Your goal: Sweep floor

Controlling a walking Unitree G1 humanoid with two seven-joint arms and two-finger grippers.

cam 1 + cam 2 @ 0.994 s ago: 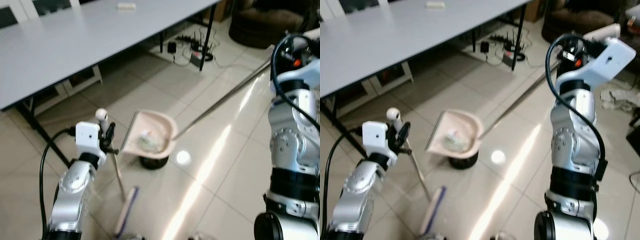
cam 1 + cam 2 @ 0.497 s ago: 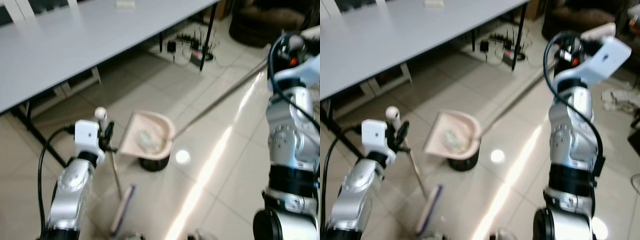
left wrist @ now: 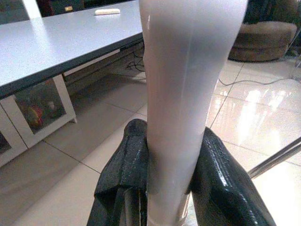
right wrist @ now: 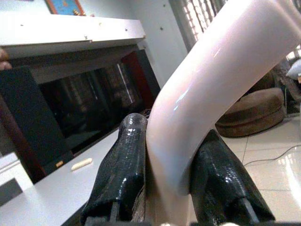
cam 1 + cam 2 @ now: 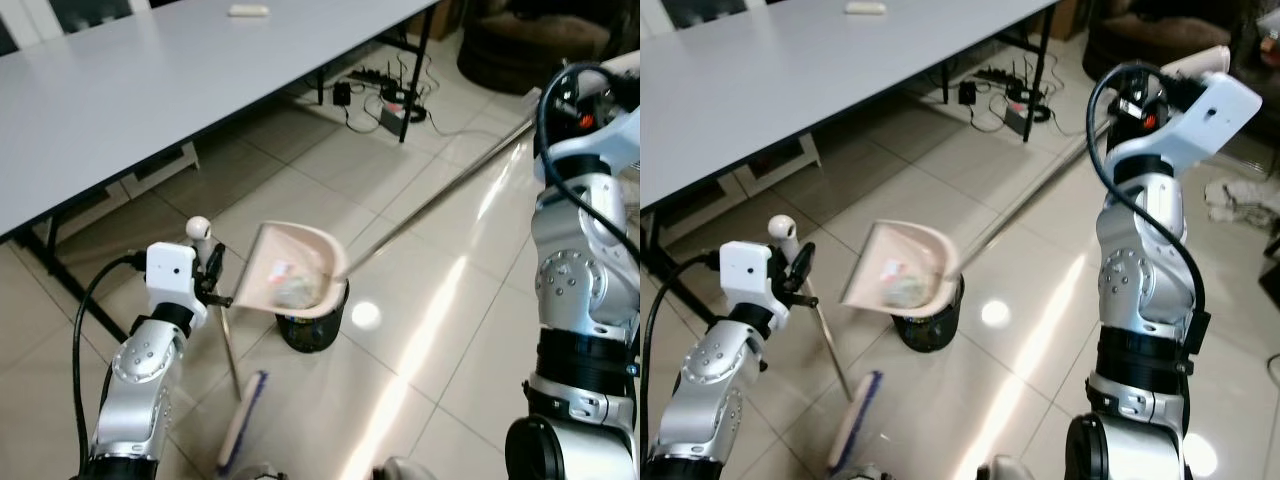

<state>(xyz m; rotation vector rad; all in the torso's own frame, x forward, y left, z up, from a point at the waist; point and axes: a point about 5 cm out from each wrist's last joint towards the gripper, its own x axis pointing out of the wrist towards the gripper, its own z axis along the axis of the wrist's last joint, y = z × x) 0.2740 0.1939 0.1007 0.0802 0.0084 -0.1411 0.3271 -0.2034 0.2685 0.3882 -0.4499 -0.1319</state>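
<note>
Sweep nearly done: my right claw (image 4: 164, 188) grips dustpan (image 5: 290, 275) handle, debris still in pan over bin (image 5: 312, 325); left claw (image 3: 171, 188) clamps broom (image 5: 228, 350).

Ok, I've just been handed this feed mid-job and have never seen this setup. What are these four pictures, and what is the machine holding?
It is a humanoid robot with two silver arms, each ending in a tool of two black fingers. The two wide pictures come from its head, looking down at the tiled floor. The two close-ups come from cameras on its wrists, looking along the fingers.

The left tool is shut on the broom handle, whose brush head rests on the floor. In the left wrist view the fingers squeeze that pale handle.

The right tool is shut on the pale grip of the dustpan handle, a long metal rod. The pink dustpan, with debris in it, hangs tilted over a small black bin.

A long grey table stands behind, with cables on the floor beyond it.
</note>
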